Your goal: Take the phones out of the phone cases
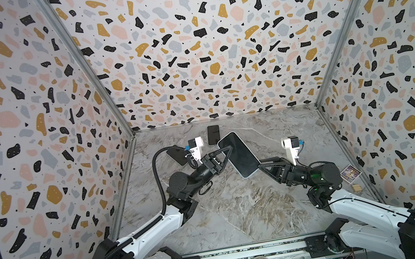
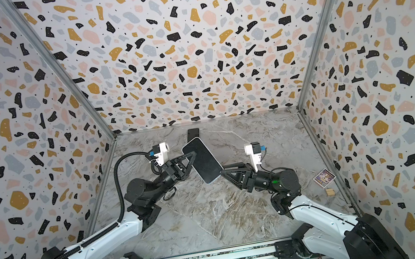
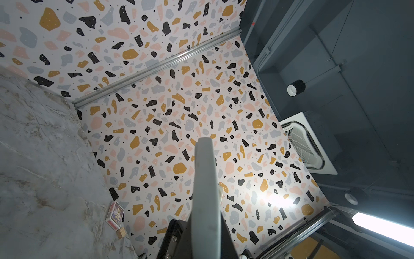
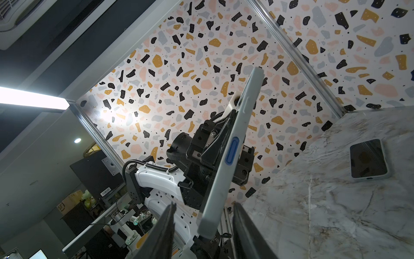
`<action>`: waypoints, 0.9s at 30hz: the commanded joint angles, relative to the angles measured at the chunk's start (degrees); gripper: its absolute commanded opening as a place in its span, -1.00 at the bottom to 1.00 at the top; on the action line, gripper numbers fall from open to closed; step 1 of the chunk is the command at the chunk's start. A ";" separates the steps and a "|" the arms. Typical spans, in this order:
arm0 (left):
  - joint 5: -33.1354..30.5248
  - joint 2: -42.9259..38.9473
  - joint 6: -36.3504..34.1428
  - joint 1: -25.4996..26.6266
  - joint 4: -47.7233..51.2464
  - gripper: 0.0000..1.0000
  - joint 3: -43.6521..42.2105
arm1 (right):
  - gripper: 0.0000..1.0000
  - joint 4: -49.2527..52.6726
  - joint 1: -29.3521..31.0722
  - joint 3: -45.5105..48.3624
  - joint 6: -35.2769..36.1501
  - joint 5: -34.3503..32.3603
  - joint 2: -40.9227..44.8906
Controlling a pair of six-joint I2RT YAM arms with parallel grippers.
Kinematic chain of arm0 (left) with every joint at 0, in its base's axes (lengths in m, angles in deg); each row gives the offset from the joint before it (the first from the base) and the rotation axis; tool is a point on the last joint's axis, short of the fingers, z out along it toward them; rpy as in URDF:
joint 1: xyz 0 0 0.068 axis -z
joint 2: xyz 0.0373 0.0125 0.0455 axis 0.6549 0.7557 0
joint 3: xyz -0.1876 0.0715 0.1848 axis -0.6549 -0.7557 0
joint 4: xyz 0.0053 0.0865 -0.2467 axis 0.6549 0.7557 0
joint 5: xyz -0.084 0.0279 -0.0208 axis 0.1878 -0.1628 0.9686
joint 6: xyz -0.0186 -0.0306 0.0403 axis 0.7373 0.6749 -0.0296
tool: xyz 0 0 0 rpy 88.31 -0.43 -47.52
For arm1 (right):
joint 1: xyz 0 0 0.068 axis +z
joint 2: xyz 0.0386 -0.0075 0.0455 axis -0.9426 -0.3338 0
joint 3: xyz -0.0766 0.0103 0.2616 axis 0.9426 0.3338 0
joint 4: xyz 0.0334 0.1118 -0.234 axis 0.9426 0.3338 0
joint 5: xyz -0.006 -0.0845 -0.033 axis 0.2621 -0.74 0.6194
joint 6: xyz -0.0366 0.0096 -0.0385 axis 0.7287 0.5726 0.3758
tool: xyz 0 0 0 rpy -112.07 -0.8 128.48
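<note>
1. Right gripper (image 1: pixel 260 166): positioned at the near, lower corner of the phone case (image 4: pixel 220 170). The jaws stand apart, one on each side of the case end. The right wrist view shows a gap on both sides, so nothing is gripped.
2. Phone (image 1: pixel 238 154): seated in the case, raised off the desk (image 1: pixel 241 209) between the two arms, screen up and tilted. Holding it in the air probably leaves both faces and all edges accessible.
3. Left gripper (image 1: pixel 228 150): jaws closed on the case at a long edge near its far end. This grip fixes the case so that the other arm can pull or peel against it.
4. Obstructions: the left jaws cover part of one edge. The case lip there probably cannot release until that grip moves.
5. Surroundings: a card box (image 1: pixel 350 173) and a wooden block (image 1: pixel 356 187) lie by the right wall, close together. A dark flat item (image 1: pixel 176 154), partly hidden, lies beyond the left gripper. A second phone (image 1: pixel 213 134) lies near the back wall. None blocks either arm.
</note>
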State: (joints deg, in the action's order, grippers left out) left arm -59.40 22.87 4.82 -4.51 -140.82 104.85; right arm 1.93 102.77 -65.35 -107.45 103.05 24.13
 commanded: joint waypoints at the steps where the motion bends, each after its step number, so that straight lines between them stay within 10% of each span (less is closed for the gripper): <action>1: 0.41 -0.62 -0.64 0.25 -6.67 -1.00 -0.25 | -0.33 -2.61 0.34 -2.06 -0.06 0.71 0.11; 9: 0.05 -1.37 0.24 0.25 -7.11 -1.00 0.15 | -0.80 -3.53 0.43 -1.67 -0.46 1.02 -0.98; 27: -1.17 6.26 15.46 0.34 -22.39 -1.00 2.25 | -0.81 -27.58 0.42 -0.38 -6.34 6.13 -8.97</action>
State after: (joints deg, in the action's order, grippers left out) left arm -59.40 27.83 11.13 -4.49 -151.81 104.63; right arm -14.71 102.64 -64.74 -114.92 104.21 16.00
